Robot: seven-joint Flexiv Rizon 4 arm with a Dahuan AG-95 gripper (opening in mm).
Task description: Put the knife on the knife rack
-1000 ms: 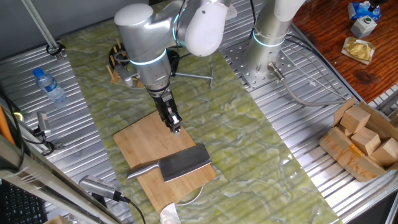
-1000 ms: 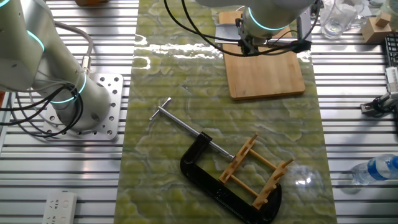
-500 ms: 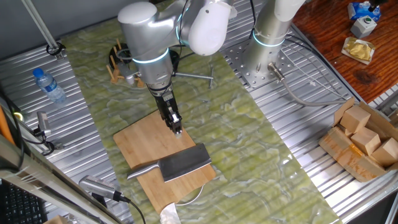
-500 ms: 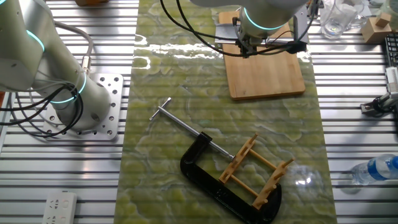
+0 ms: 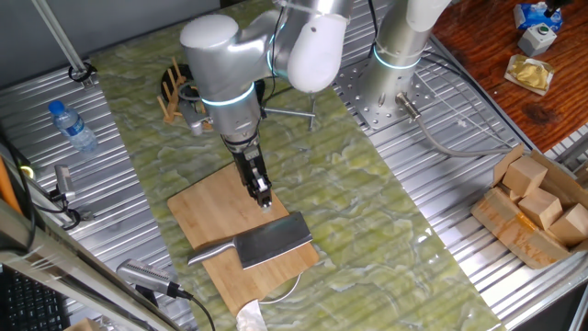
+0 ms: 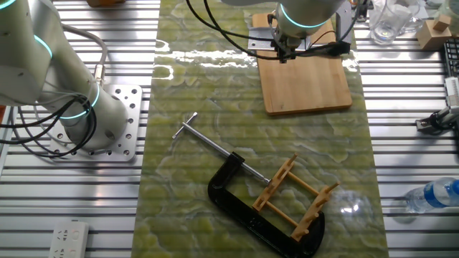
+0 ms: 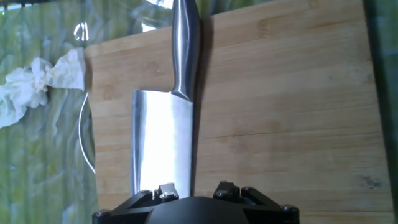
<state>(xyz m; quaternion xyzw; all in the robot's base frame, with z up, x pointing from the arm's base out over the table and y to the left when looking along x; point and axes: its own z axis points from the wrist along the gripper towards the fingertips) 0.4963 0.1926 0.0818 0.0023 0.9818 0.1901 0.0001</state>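
The knife [image 5: 272,242] lies flat on the bamboo cutting board [image 5: 207,213], its broad grey blade toward the right and its slim silver handle [image 5: 209,254] toward the left. My gripper [image 5: 264,196] hangs just above the board, beside the blade's far edge, open and holding nothing. In the hand view the knife [image 7: 160,143] runs lengthwise, its blade's end under my left finger and its handle [image 7: 185,43] pointing away from my gripper [image 7: 194,190]. The knife rack [image 6: 294,198], light wooden pegs on a frame, stands inside the black C-clamp [image 6: 240,206]. The arm partly hides the knife rack [image 5: 172,88].
A crumpled white tissue [image 7: 36,83] and a clear glass rim [image 7: 87,140] lie off the board's end. A water bottle [image 5: 72,126] lies at the left. A second arm's base [image 5: 393,69] stands at the back. A box of wooden blocks [image 5: 537,207] sits at the right.
My gripper has moved slightly across the cutting board toward the knife's blade. The knife, the rack and the clamp have not moved.
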